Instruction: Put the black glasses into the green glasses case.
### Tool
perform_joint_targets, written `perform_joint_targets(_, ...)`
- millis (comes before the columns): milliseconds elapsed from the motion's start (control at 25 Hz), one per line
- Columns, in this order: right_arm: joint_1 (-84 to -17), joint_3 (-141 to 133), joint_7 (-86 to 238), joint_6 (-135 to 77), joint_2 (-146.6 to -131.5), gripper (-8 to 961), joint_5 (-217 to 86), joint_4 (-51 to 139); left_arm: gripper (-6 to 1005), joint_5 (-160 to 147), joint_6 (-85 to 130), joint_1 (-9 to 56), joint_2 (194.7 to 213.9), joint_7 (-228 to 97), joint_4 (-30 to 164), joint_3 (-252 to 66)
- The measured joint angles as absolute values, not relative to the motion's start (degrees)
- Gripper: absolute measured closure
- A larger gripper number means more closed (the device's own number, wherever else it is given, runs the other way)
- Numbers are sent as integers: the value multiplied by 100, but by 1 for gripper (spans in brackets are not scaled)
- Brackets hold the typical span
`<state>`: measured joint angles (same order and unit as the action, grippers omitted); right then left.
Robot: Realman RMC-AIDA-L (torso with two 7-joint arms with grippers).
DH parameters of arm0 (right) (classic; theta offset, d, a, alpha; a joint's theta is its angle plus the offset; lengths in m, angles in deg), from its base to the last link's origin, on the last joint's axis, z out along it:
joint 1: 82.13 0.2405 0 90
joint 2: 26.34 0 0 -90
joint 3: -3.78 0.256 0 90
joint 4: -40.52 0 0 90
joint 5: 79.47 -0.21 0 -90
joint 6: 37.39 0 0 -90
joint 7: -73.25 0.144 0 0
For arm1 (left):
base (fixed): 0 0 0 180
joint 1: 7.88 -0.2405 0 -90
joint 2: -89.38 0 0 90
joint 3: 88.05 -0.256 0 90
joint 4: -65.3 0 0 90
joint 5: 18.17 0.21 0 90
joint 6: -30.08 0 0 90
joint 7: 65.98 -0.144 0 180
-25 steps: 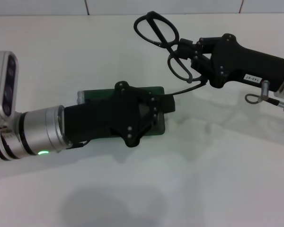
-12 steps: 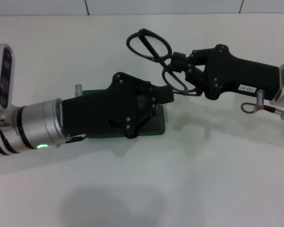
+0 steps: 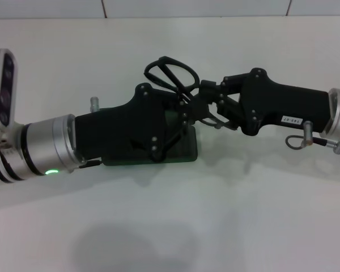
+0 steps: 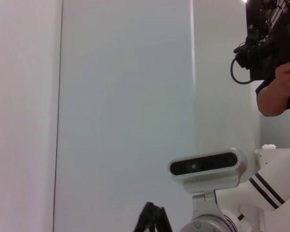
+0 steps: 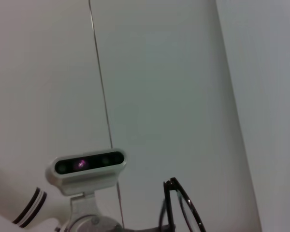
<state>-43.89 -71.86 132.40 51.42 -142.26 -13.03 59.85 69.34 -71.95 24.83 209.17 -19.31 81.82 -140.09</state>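
Note:
The green glasses case (image 3: 181, 154) lies on the white table, mostly covered by my left gripper (image 3: 184, 116), which reaches in from the left and sits right over it. My right gripper (image 3: 208, 105) comes in from the right, shut on the black glasses (image 3: 169, 73) near their middle. One lens stands up above the left gripper's tip and the case's far right end. The other lens is partly hidden between the two grippers. The right wrist view shows part of the black glasses (image 5: 178, 209) held edge-on. The inside of the case is hidden.
The white table (image 3: 215, 215) spreads all around the case, with a tiled wall edge (image 3: 192, 8) at the back. The left wrist view looks across at the right arm's wrist camera (image 4: 205, 166) and a person's hand holding a camera (image 4: 273, 53).
My right gripper has carried the black glasses left and down until they overlap my left gripper's tip over the case. The left gripper has tilted up slightly.

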Motion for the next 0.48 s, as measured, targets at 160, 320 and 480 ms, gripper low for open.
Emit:
perform_joint_targets(160,-4396,-7260,13242,5150,-14227,892,-1303,5985,989,6934,-7188,2499,20917,-1931,8182,-14016)
perform_joint_targets(320,-4399,-7264,13244,5152,-14226,892,-1304,5985,989,6934,-7187,2501,20917,-1931,8182,-14018)
perform_joint_targets(480,-4399,-7267,13245,5156,-14228,892,-1304,5985,988,6934,-7187,2499,20917,-1931,8182,-14017)
